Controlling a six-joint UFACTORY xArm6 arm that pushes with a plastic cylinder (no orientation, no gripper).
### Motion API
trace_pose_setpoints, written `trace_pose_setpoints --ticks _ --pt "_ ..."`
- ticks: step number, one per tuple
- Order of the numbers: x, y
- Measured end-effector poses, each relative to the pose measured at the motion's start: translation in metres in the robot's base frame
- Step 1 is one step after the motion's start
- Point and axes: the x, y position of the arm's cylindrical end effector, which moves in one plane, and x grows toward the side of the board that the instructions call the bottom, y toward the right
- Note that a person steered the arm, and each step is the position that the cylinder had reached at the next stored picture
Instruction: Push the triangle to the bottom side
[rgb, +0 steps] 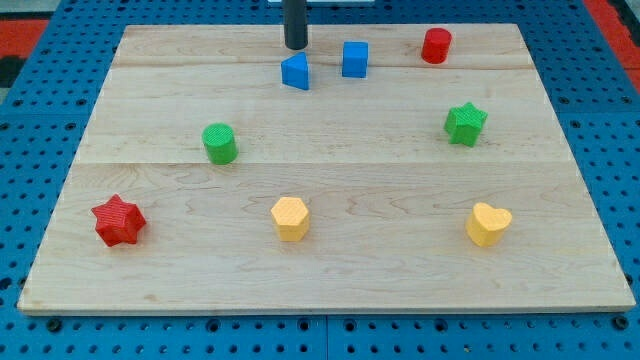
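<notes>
Tip (296, 46) sits just beside blue triangle (296, 72) at its 12 o'clock, bench's (330, 270) far edge; no hand fitted, so push straight toward 6, passing right of green cylinder (220, 144) and toward yellow hexagon (290, 218).

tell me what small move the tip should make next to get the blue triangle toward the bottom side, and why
Probably a short push straight toward the view's bottom. My tip sits just above the blue triangle, apparently a small gap apart, so moving down should meet it and start it sliding. The blue cube stands to its right, out of that line, and the yellow hexagon lies far below.
</notes>
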Motion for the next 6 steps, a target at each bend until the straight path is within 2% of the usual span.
trace_pose_setpoints --ticks 2,4,6 --pt "0.046 0.013" --pt "0.046 -0.021" --pt "0.074 0.004"
